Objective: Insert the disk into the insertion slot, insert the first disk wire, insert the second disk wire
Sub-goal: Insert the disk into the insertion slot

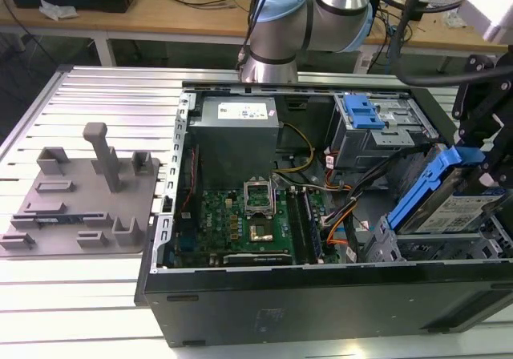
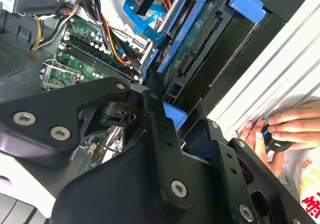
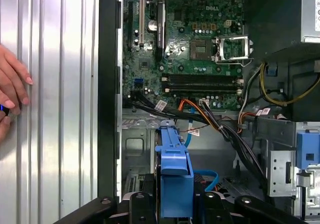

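Black, matte linkage bars of the gripper [image 2: 165, 111], studded with bright screw heads, lay closest in the second wrist view, and its fingers [image 2: 161, 134] were closed on the bright blue plastic carrier that framed the disk [image 2: 200, 49]. In the exterior view the disk [image 1: 449, 203] was a flat silver rectangle with a white-and-blue label, held steeply tilted, its lower end close to the insertion slot [image 1: 383, 243], a grey perforated sheet-metal cage in the corner of the open black computer case [image 1: 321, 303] at the exterior view's right. Whether the carrier touched the cage could not be told. Room there was tight. 1 bundle of black, orange and yellow wires [image 1: 345, 207] ran just beside the slot, the taller cage with a blue latch [image 1: 365, 123] stood just behind it, and the green motherboard [image 1: 248, 223] lay beyond the wires. The ribbed aluminium table [image 1: 96, 94] lay open outside the case, carrying a grey moulded fixture tray [image 1: 80, 199]. A person's hand [image 3: 12, 89] rested on the table outside the case wall, well apart from the disk. The arm [image 1: 304, 14], silver tube with pale blue joint caps, reached over the case from its far side.
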Robot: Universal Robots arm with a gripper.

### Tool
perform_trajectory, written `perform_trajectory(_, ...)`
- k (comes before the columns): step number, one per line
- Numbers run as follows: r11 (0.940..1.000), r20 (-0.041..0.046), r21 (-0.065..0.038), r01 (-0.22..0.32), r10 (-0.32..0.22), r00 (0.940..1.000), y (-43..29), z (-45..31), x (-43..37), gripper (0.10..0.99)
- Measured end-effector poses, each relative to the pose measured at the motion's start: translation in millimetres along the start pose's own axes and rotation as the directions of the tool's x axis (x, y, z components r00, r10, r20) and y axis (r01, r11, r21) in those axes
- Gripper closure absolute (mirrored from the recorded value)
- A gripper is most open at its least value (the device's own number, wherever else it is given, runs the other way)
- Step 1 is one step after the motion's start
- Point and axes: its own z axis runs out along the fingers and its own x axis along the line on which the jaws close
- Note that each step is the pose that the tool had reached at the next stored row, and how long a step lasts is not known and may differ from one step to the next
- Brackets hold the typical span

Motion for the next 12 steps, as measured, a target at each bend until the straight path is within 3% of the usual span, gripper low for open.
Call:
perform_trajectory(7, 1.0000, -0.0002, 0.000, 0.000, 0.000, 1.0000, -0.1, 17.1, 2.1, 0.718)
perform_trajectory(10, 1.0000, -0.0003, 0.000, 0.000, 0.000, 1.0000, 0.0, 17.9, 2.2, 0.706)
perform_trajectory(11, 1.0000, 0.0000, 0.000, 0.000, 0.000, 1.0000, 0.2, 18.0, 2.2, 0.639)
perform_trajectory(12, 1.0000, 0.0002, 0.000, 0.000, 0.000, 1.0000, 0.2, 18.1, 2.2, 0.639)
